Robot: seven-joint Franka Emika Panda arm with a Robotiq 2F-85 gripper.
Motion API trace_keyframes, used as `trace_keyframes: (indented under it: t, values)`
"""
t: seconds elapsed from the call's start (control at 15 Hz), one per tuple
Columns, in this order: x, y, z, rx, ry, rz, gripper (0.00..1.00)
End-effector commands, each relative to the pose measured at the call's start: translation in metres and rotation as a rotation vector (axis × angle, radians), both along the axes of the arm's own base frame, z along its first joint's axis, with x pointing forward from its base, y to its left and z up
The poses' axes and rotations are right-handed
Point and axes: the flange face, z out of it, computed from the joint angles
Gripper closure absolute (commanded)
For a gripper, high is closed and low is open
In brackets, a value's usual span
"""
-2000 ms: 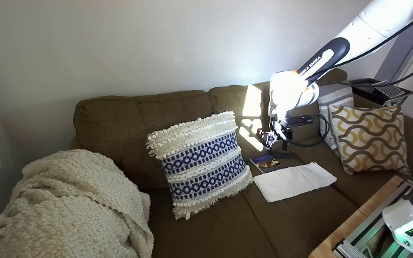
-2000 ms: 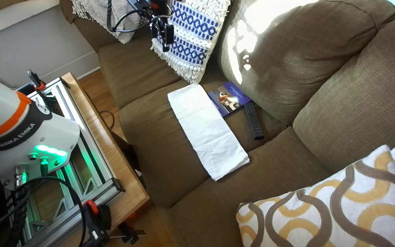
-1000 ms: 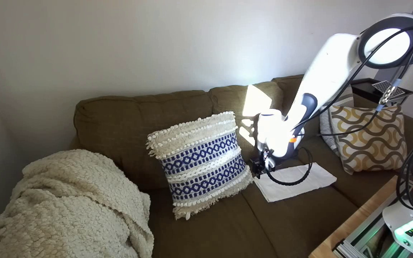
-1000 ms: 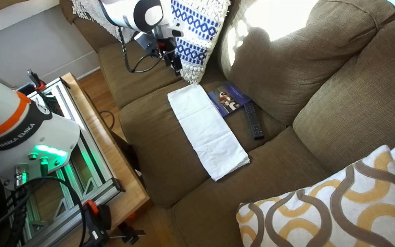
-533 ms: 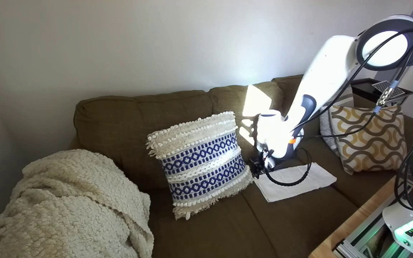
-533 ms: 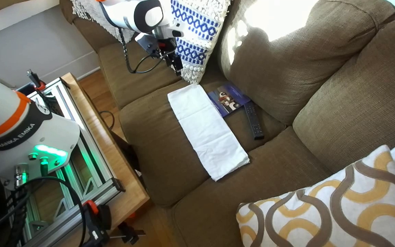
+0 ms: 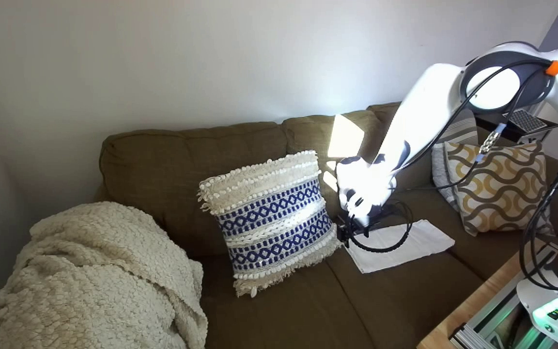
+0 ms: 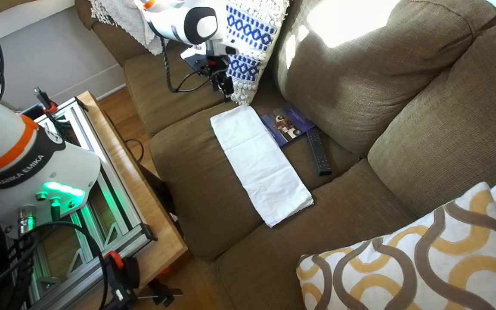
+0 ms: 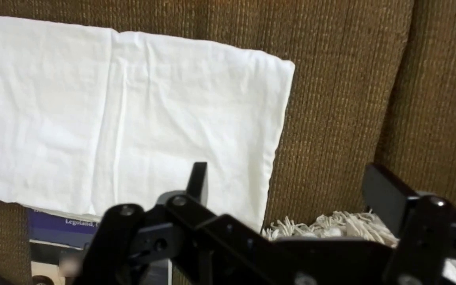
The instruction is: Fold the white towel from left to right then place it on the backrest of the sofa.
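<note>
The white towel (image 8: 261, 165) lies flat on the seat of the sofa (image 8: 200, 181) as a long strip with creases across it; my arm hides part of the towel (image 7: 410, 247) in an exterior view. Just over the towel's end by the fringed pillow hovers my gripper (image 8: 224, 90). In the wrist view the gripper (image 9: 286, 170) is open wide: one finger appears over the towel (image 9: 196, 111), the other beyond its short edge over brown fabric, nothing held between them. The backrest of the sofa (image 7: 192, 165) rises behind the seat, with pillows against it in both exterior views.
A navy-and-white fringed pillow (image 7: 274, 218) leans close beside the gripper. A booklet (image 8: 286, 122) and a black remote (image 8: 318, 153) lie between towel and backrest. A cream blanket (image 7: 100, 276) covers the far end; a swirl-patterned pillow (image 8: 420, 258) sits opposite. The wooden bench (image 8: 166, 241) fronts the seat.
Over two seconds my arm has come down toward the towel's end near the fringed pillow. Within the last half second it has shifted slightly further. The towel has stayed still.
</note>
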Motion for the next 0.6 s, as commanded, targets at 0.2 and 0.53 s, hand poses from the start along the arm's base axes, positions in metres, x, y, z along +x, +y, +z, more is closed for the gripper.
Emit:
trace_keyframes:
  t: [0.2, 0.53]
  values:
    - [0.011, 0.008, -0.064, 0.0, 0.112, 0.01, 0.0]
    - [0.012, 0.014, -0.093, 0.007, 0.105, 0.004, 0.0]
